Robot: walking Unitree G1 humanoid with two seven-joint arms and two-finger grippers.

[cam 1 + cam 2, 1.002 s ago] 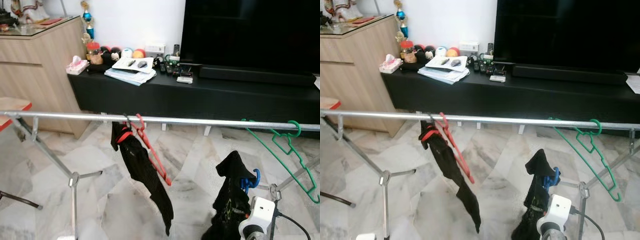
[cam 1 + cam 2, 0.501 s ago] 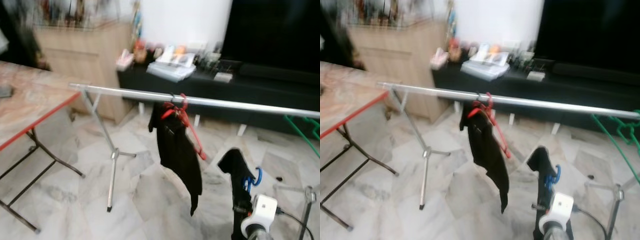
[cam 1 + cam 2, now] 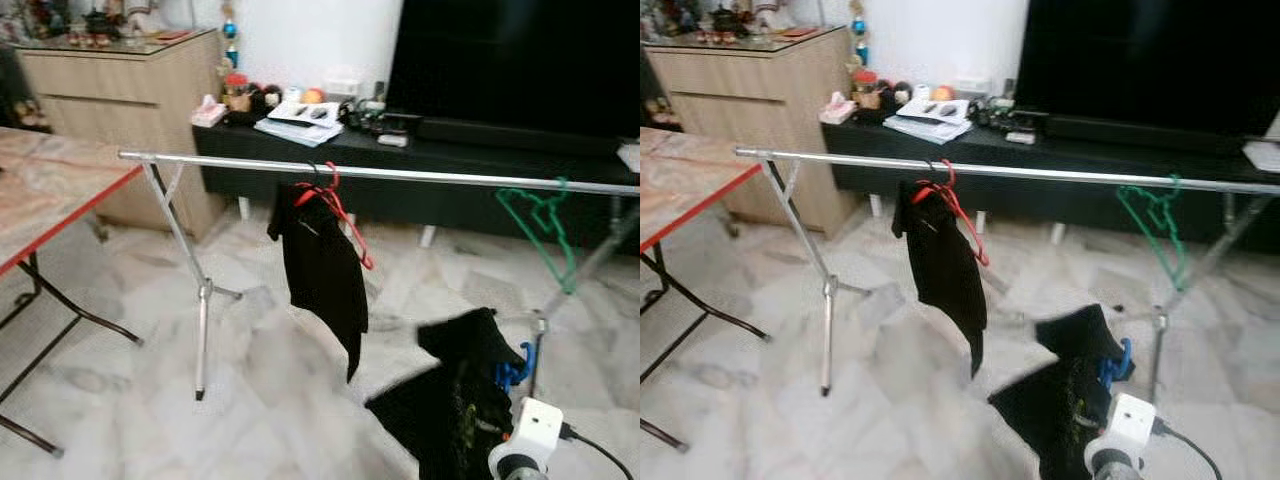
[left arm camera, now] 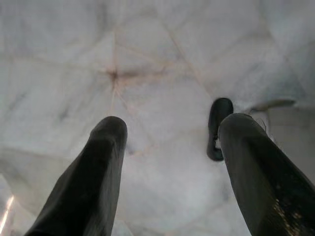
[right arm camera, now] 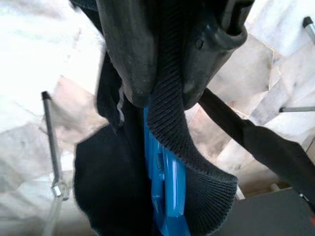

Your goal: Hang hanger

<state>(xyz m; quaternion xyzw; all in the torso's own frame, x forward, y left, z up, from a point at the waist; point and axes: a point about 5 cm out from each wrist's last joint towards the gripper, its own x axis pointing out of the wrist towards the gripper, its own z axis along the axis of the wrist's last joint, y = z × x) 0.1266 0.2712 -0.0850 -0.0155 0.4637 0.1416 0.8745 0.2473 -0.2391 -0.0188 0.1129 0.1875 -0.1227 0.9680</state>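
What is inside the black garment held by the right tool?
A blue hanger sits inside the black garment, its hook poking out beside the collar. The right tool is shut on the garment and hanger together. The hanger's arms are covered by fabric, so their shape cannot be seen.

Rail (image 3: 450, 178) — silver metal. Red hanger (image 3: 335, 205) carries a black garment (image 3: 322, 265); green hanger (image 3: 540, 225) bare. Blue hanger (image 5: 165, 189) — inside ribbed black cloth (image 5: 189, 157). Floor (image 3: 130, 400): grey-veined white marble.
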